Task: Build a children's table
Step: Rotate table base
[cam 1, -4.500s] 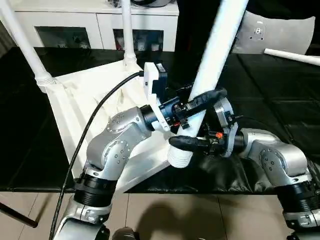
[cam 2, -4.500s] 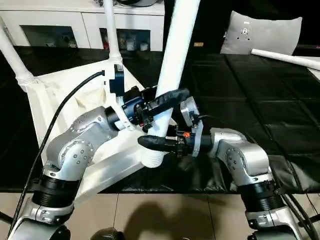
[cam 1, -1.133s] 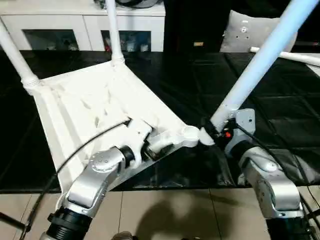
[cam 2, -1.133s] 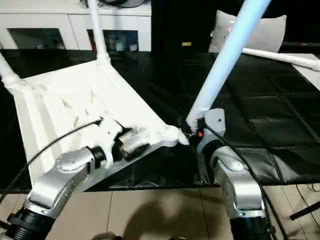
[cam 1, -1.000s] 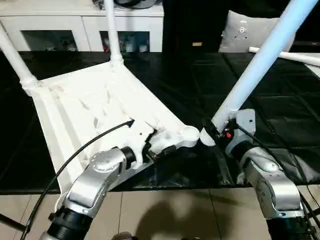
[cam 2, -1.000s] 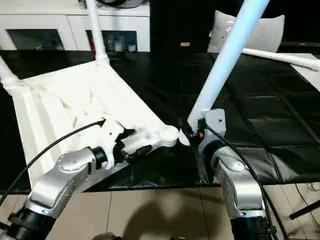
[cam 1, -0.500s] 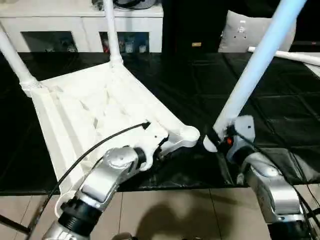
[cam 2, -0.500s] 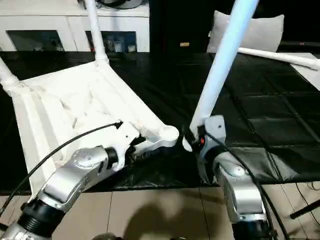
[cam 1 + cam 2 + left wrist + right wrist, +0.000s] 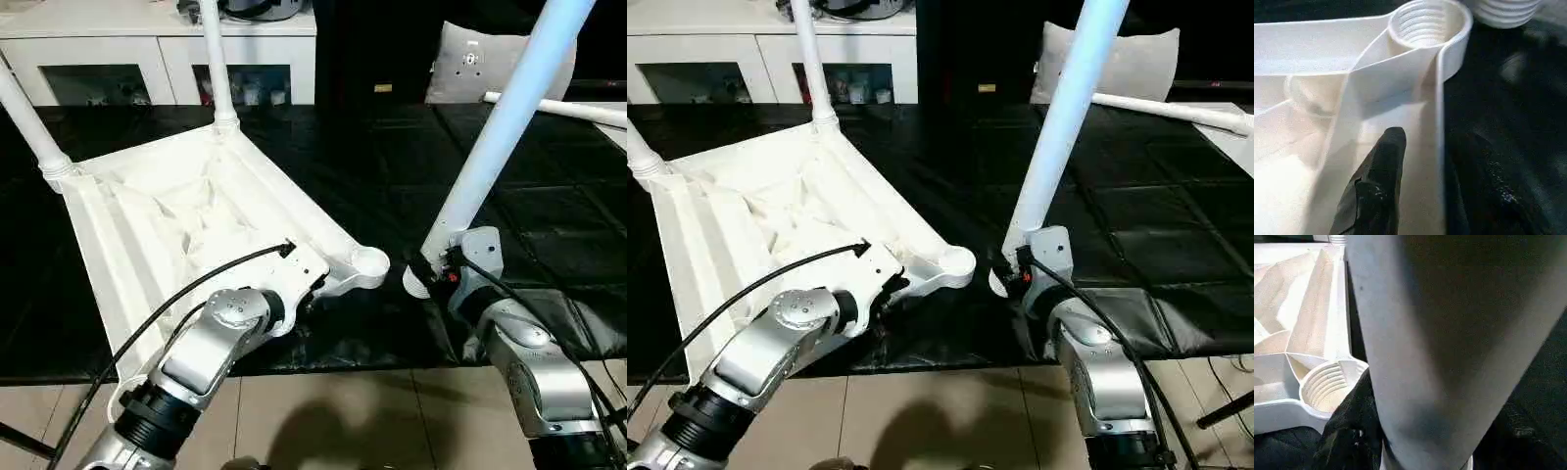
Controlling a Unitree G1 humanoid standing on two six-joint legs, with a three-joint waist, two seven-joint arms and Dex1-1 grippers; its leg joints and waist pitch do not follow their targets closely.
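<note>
The white tabletop lies underside up on the black surface, with two legs standing in its far corner sockets. Its near corner socket is empty. My right gripper is shut on a third leg, which leans up and to the right; its threaded end rests just beside that socket. My left gripper straddles the tabletop's near rim, one finger inside and the other outside, still open with a gap to the inner finger.
Another white leg lies on the black surface at the far right, near a grey cushion. A white cabinet stands behind the work surface, and the tiled floor runs along its front edge.
Earlier both grippers were on the leg; the left one let go and went to the tabletop's rim, where its fingers have been narrowing. The held leg has tipped more upright.
</note>
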